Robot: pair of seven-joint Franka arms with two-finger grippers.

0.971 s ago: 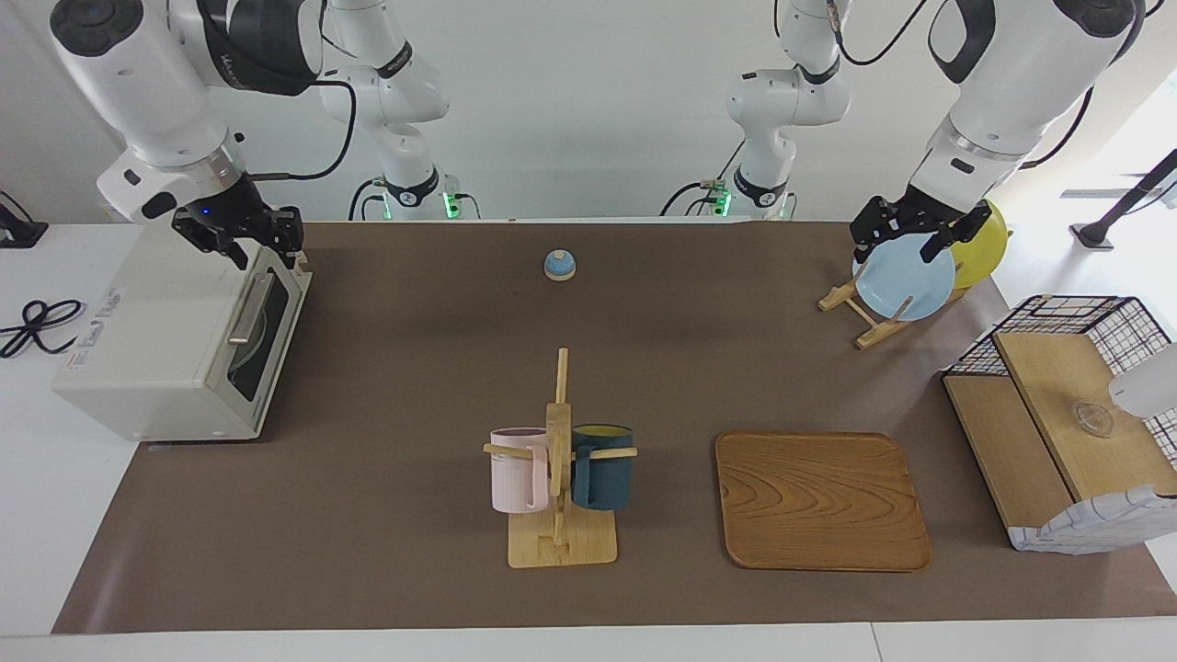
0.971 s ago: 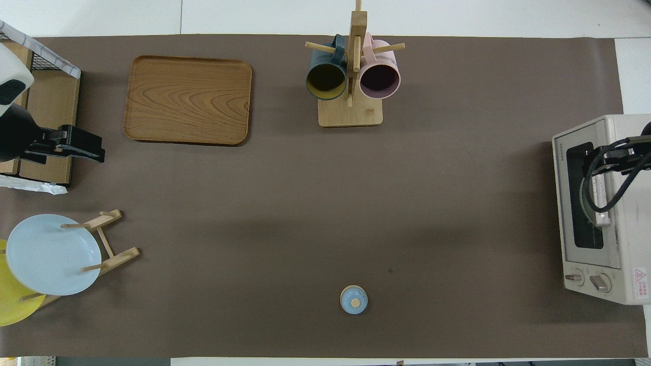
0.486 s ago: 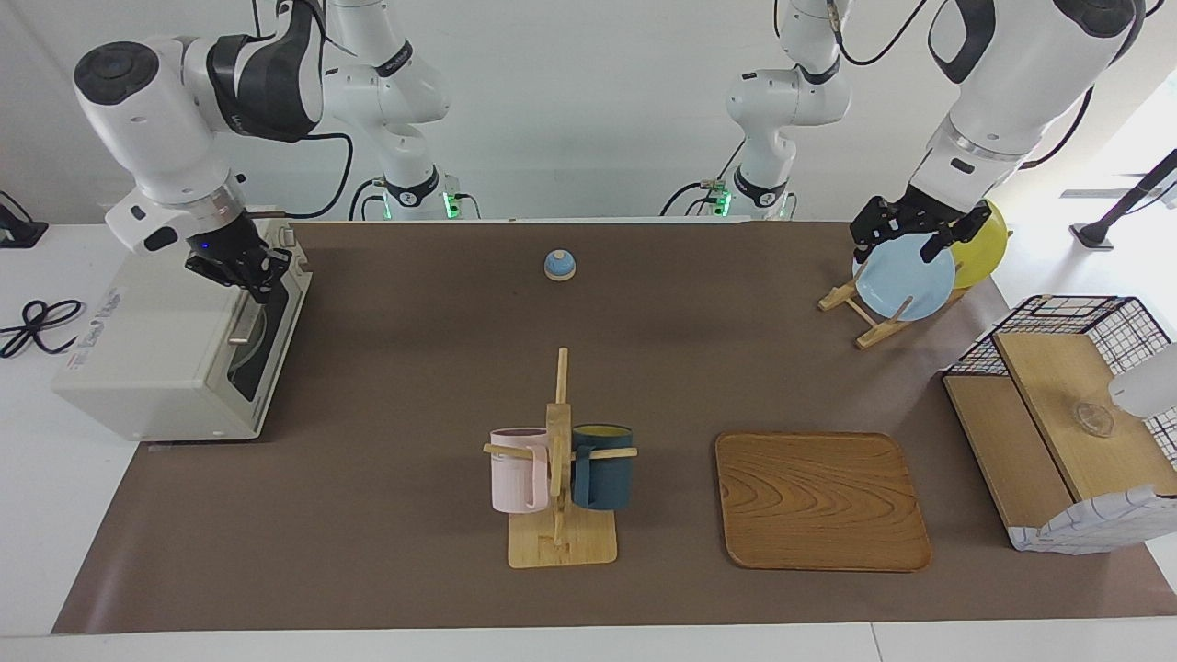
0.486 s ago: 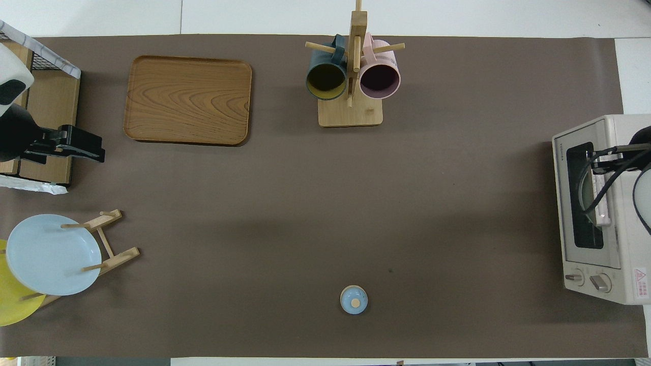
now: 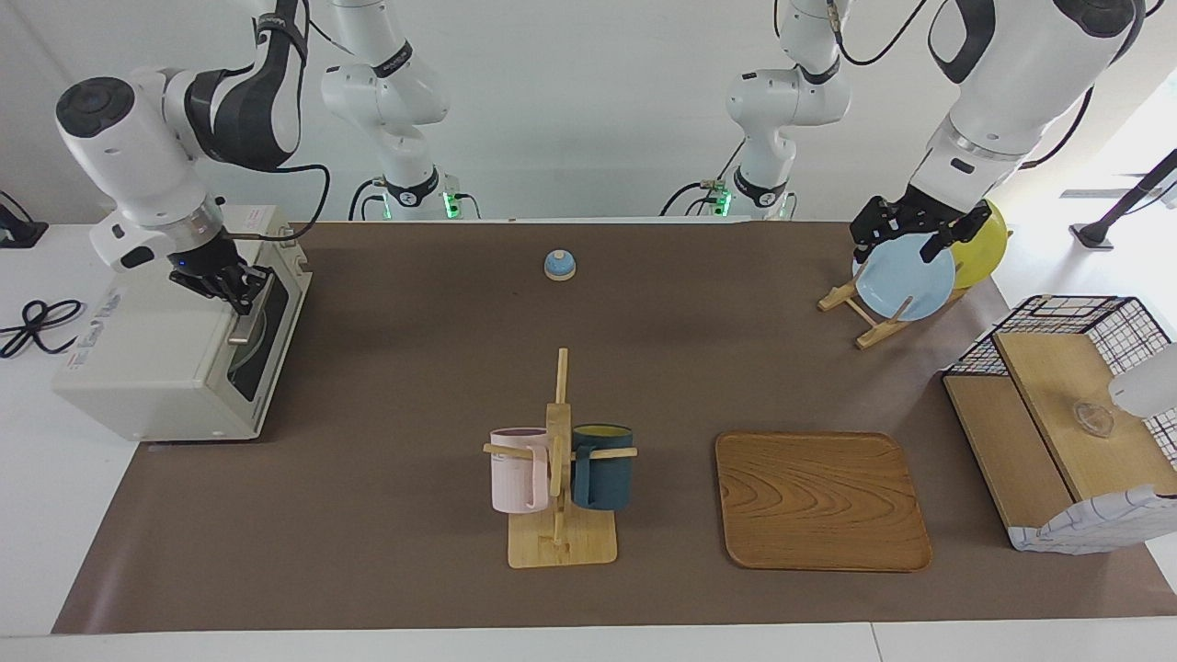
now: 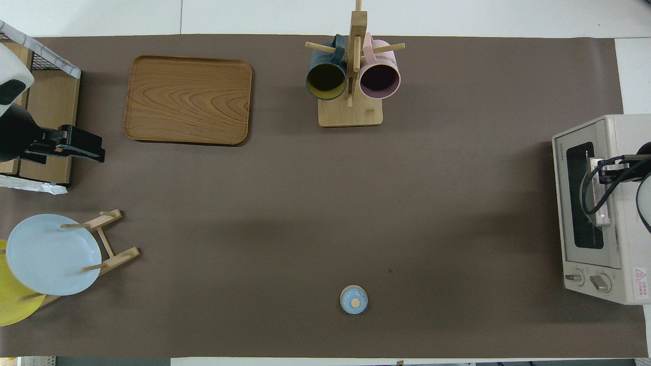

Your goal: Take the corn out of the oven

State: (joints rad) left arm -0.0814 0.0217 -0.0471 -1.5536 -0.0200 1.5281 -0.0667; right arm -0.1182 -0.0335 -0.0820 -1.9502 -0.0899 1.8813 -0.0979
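The off-white oven point(image 5: 156, 359) stands at the right arm's end of the table, its dark glass door shut; it also shows in the overhead view point(image 6: 562, 203). The corn is hidden. My right gripper point(image 5: 230, 280) is down at the far end of the silver bar handle point(image 5: 246, 317), and shows against the handle point(image 6: 600, 208) in the overhead view point(image 6: 605, 170). My left gripper point(image 5: 906, 234) waits open and empty, up in the air by the plate rack; the overhead view point(image 6: 76, 145) shows it over the shelf basket's edge.
A mug rack point(image 5: 559, 478) with a pink and a dark blue mug stands mid-table. A wooden tray point(image 5: 821, 501) lies beside it. A plate rack holds a blue plate point(image 5: 906, 276) and a yellow plate point(image 5: 984, 244). A wire-and-wood shelf basket point(image 5: 1067, 414) and a small blue lid point(image 5: 559, 265) are also here.
My right gripper has turned and come down from over the oven's top front edge to the door handle. The left arm has not moved.
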